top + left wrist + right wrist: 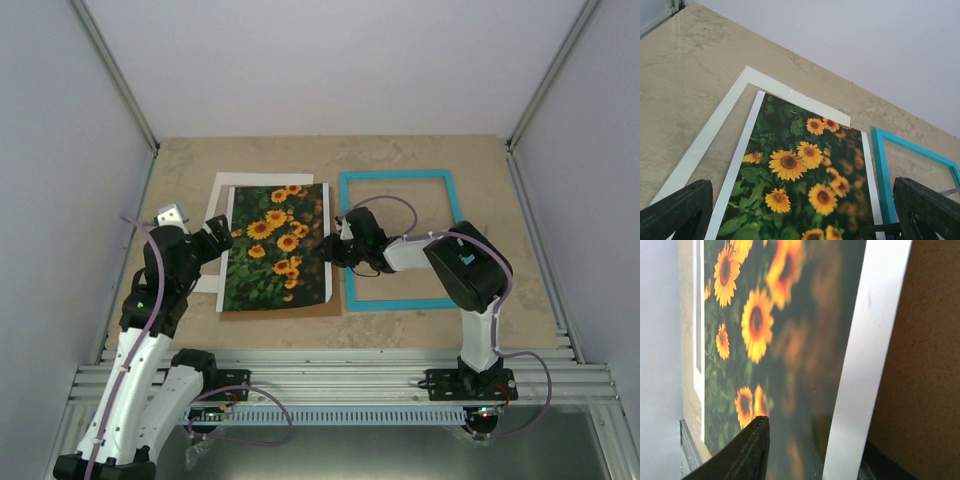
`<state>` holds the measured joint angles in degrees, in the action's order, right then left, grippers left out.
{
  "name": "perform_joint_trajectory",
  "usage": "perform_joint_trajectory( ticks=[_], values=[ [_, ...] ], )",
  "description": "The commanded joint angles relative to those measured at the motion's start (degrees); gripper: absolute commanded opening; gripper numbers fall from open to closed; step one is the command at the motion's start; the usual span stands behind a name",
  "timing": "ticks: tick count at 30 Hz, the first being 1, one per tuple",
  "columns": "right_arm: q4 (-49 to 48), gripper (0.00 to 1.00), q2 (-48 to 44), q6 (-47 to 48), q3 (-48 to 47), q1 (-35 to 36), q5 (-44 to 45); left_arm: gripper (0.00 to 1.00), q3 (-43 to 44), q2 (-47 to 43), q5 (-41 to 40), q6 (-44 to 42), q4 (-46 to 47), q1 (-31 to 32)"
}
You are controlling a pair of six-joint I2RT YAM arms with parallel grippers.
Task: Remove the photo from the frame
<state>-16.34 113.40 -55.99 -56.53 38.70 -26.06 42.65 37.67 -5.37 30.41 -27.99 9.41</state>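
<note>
Photo (275, 250) off to the left of the empty blue frame (400, 178)
It lies on a brown backing board (300, 311), long axis pointing away from the arms. The right gripper (335, 243) straddles its right edge, fingers partly closed; a firm grip I cannot tell. The left gripper (215, 240) gapes empty by the left edge, over the white mat (215, 200).

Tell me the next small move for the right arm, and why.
Probably open the right gripper, let go of the white right edge of the photo and back away to the right. Its fingers look spread either side of that edge, and the photo lies on the brown backing, already outside the turquoise frame.
</note>
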Motion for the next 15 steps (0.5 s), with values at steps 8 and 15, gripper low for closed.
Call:
perform_joint_trajectory(
  ticks=[8,15],
  values=[
    [14.6,0.6,-12.5,9.6,0.7,-2.3,9.1,1.0,-0.6,-0.9,1.1,-0.7,1.4,-0.8],
    [23.1,0.77,-29.3,17.1,5.5,-9.2,18.5,1.0,-0.5,-3.1,-1.0,-0.6,1.2,-0.8]
  ],
)
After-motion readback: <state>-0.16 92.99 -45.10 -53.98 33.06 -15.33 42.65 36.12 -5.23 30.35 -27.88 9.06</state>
